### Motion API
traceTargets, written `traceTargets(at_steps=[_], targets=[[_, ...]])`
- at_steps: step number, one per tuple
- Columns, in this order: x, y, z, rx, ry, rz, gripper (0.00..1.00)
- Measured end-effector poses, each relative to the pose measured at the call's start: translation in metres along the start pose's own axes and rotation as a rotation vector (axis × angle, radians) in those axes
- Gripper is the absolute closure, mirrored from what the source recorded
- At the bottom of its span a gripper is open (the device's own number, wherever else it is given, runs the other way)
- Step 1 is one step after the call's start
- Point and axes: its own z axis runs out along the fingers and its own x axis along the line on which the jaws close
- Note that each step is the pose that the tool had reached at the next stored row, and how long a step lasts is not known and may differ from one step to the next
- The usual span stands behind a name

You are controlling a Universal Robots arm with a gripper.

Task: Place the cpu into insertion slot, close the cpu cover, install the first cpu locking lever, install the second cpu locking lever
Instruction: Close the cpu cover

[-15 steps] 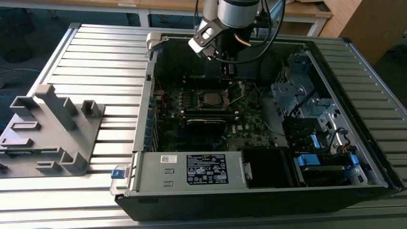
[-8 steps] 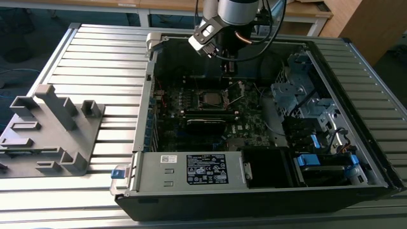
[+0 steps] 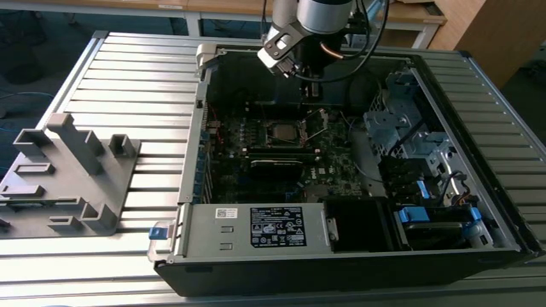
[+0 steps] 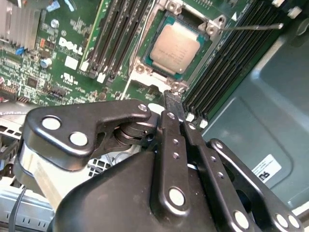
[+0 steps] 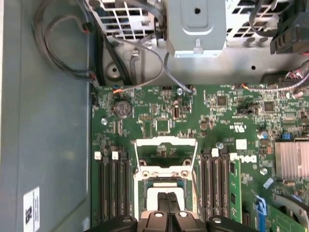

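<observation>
A moulded grey plastic fixture (image 3: 73,173) of blocky uprights sits at the exterior view's left on a ribbed aluminium table (image 3: 128,70). Beside it lies an open black computer case (image 3: 358,272), with a grey sheet-metal power supply (image 3: 256,227) boxed against its near wall.

At the centre of the green motherboard (image 5: 217,116), the cpu (image 4: 175,47), a flat square with a dull silver-grey top, sits seated in the insertion slot (image 4: 154,33), whose dark rim shows around the chip. The cpu cover (image 5: 165,143), a thin bright metal frame with a square window, stands swung open off the chip. A slender wire locking lever (image 4: 251,27) juts free past one corner of the socket. Long black memory slots (image 5: 111,188) flank the socket on both sides.

The silver arm (image 3: 320,16) reaches down into the case. Its gripper (image 5: 167,202), matte black with bolted linkage bars, hangs close by the socket's edge, its two narrow fingers pressed together with nothing between them.

At the exterior view's right, stamped steel drive bays (image 3: 401,121) and blue plastic tabs (image 3: 418,214) line the case.
</observation>
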Motion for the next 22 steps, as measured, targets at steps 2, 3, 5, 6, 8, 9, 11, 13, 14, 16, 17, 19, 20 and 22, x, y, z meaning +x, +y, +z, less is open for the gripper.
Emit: traceTargets(at_steps=[2, 3, 5, 6, 8, 9, 11, 13, 14, 16, 17, 19, 20, 22], targets=[[0.0001, 0.0042, 0.0001, 0.0, -0.0001, 0.0, 0.89], [0.0002, 0.0065, 0.0002, 0.0001, -0.0001, 0.0, 0.89], [0.0004, 0.0113, 0.0004, 0.0001, 0.0, 0.0, 0.89], [0.0004, 0.0138, 0.0004, 0.0, -0.0001, 0.0, 0.89], [0.0006, 0.0185, 0.0006, 0.0001, -0.0002, 0.0, 0.89], [0.0007, 0.0209, 0.0007, 0.0001, -0.0002, 0.0, 0.89], [0.0009, 0.0254, 0.0008, 0.0001, -0.0002, 0.0, 0.89], [0.0011, 0.0302, 0.0011, 0.0, 0.0, 0.0, 0.89], [0.0011, 0.0326, 0.0012, 0.0, 0.0, 0.0, 0.89], [0.0012, 0.037, 0.0014, 0.0, 0.0, 0.0, 0.89], [0.0013, 0.0392, 0.0015, 0.0, 0.0001, 0.0, 0.89], [0.0014, 0.0433, 0.0016, 0.0, 0.0, 0.0, 0.89], [0.0015, 0.0455, 0.0017, 0.0, 0.0, 0.0, 0.89], [0.0017, 0.0497, 0.0018, 0.0, 0.0, 0.0, 0.89]])
